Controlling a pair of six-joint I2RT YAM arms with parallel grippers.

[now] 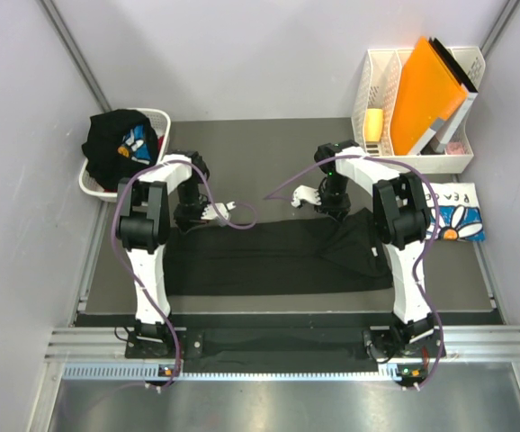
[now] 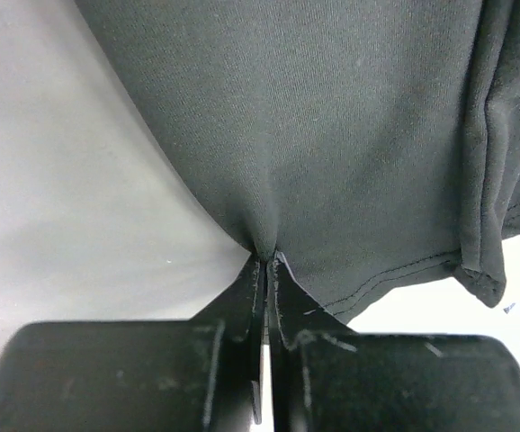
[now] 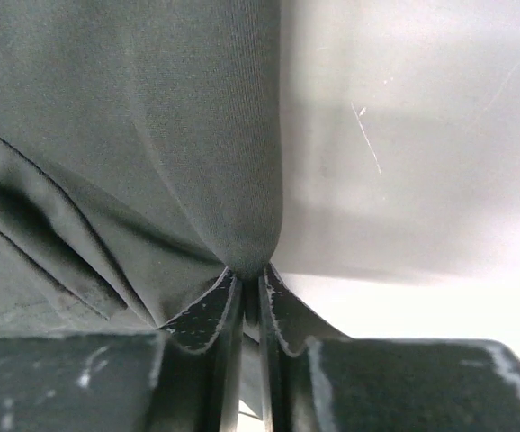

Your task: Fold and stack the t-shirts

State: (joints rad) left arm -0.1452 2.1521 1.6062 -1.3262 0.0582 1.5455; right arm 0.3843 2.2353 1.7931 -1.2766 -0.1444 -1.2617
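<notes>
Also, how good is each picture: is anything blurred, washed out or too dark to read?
Top external: sharp, evenly lit, and the black t-shirt stands out clearly from the grey table. Left wrist: the weave is crisp; the right edge below the t-shirt is blown out white. Right wrist: softer focus, hazy glare behind the t-shirt.

The left arm [image 1: 145,274] and the right arm [image 1: 406,270] look alike: slim white links between bulky black joint housings, set on black bases at the near edge. A thin purple cable [image 1: 253,216] trails along each from base to wrist. Seen from above, the left gripper [image 1: 219,213] and right gripper [image 1: 305,195] have pale, ribbed wrist mounts. Up close the left gripper's fingers [image 2: 237,308] are flat matte-black blades on blocky black bodies, and the right gripper's fingers [image 3: 203,319] are scuffed with whitish scratches.
</notes>
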